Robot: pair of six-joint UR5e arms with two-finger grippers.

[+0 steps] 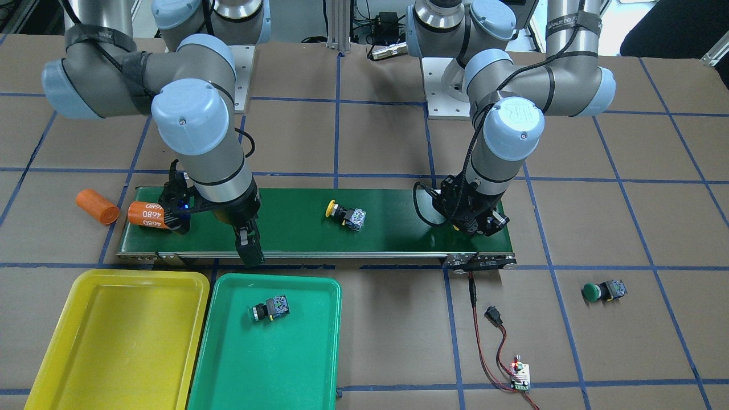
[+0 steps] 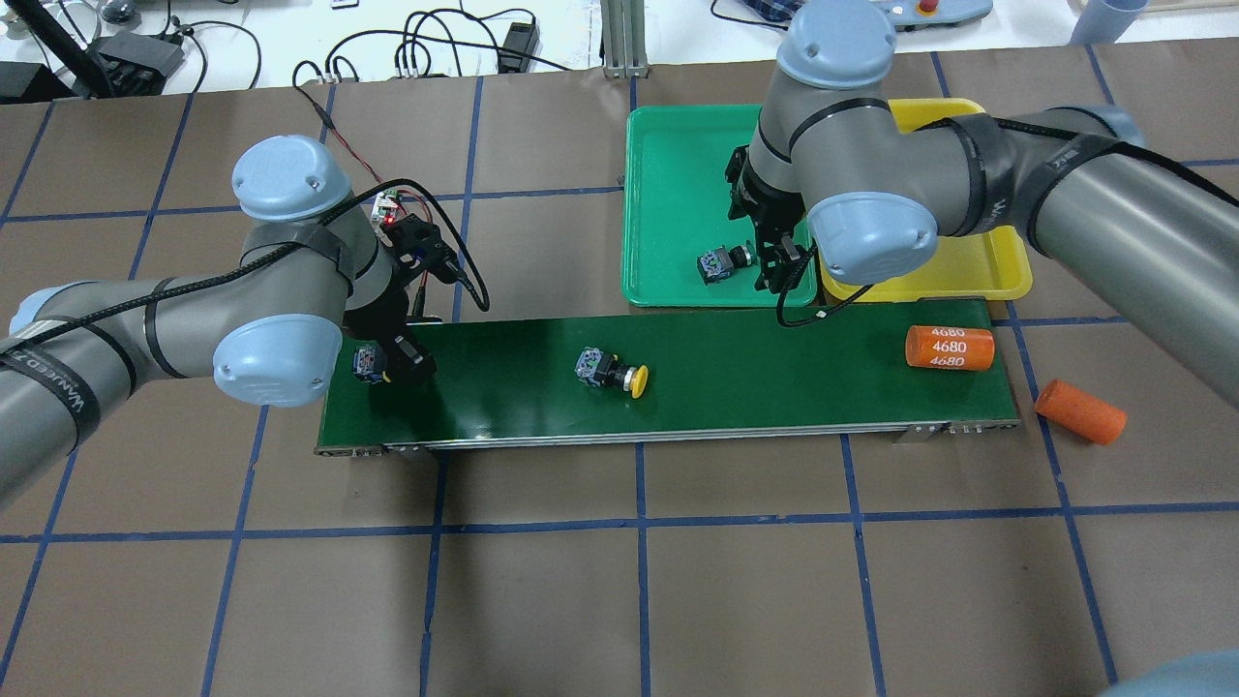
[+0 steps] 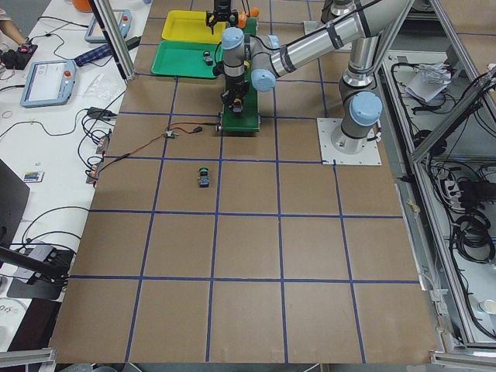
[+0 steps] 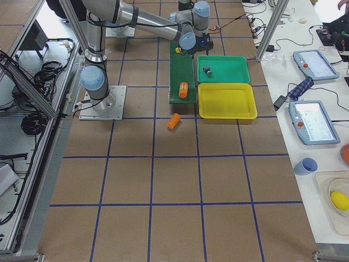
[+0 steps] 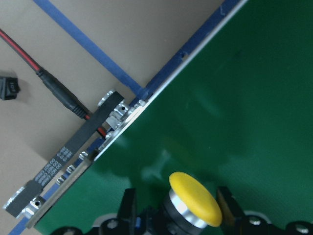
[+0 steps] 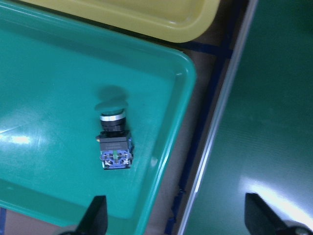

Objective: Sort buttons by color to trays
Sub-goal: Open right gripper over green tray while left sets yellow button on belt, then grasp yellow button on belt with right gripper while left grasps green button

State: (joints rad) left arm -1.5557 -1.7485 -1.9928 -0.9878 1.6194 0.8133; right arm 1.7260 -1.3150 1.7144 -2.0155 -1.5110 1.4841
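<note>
The left gripper [image 5: 177, 205] is low over the end of the conveyor belt [image 5: 234, 98]. A yellow button [image 5: 194, 197] sits between its two fingers, with the round cap sticking out in front. The fingers stand on both sides of the button, but the bottom of the picture cuts them off, so I cannot tell if they are squeezing it or just beside it.

The right gripper [image 6: 178, 213] hangs with its fingers spread wide and holds nothing. It is over the near edge of the green tray [image 6: 188, 78]. A green button [image 6: 113, 139] lies on its side in that tray, just under and beside the gripper. The yellow tray [image 6: 161, 29] is right next to it and looks bare.

The job is about a quarter done, I think. The other yellow button [image 2: 610, 370] waits in the middle of the belt, off toward the left arm's side of the right gripper. The other green button [image 1: 603, 291] lies on the table, out past the left gripper.

To do the next grab well, the right gripper should come straight down over the other yellow button and pinch its black body (the round cap would likely slip). Then it should lift clear of the tray edge before it lets go over the yellow tray.
</note>
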